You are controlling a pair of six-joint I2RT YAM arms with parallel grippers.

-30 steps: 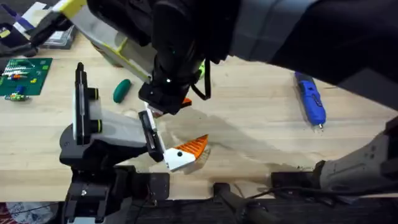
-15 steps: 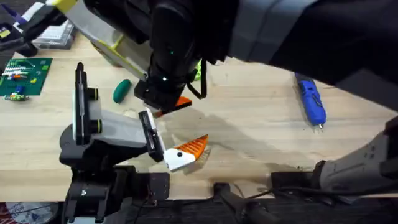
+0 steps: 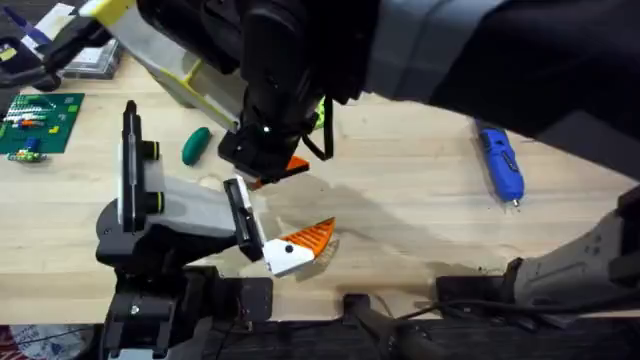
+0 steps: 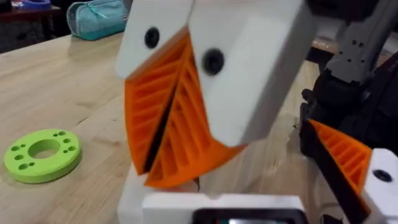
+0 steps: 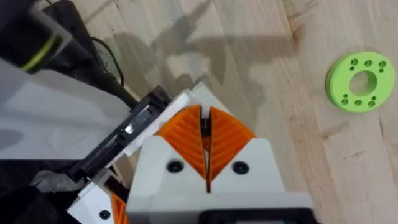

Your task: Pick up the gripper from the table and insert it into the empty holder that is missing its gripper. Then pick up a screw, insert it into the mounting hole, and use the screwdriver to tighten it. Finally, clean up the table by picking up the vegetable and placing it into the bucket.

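1. The worktop (image 3: 420, 200) is evenly and brightly lit from above, and no strong glare is seen on the pale wood.
2. A broad, soft-edged shadow is cast on the worktop beneath the raised arm (image 3: 300, 60), which is rendered large, dark and blurred close under the overhead camera.
3. In the left wrist view, the orange ribbed pads (image 4: 168, 118) are shown large and soft, while the green ring (image 4: 42, 154) is kept fairly sharp.
4. In the right wrist view, faint shadows are laid across the wood grain, and the green ring (image 5: 360, 81) is seen crisply.
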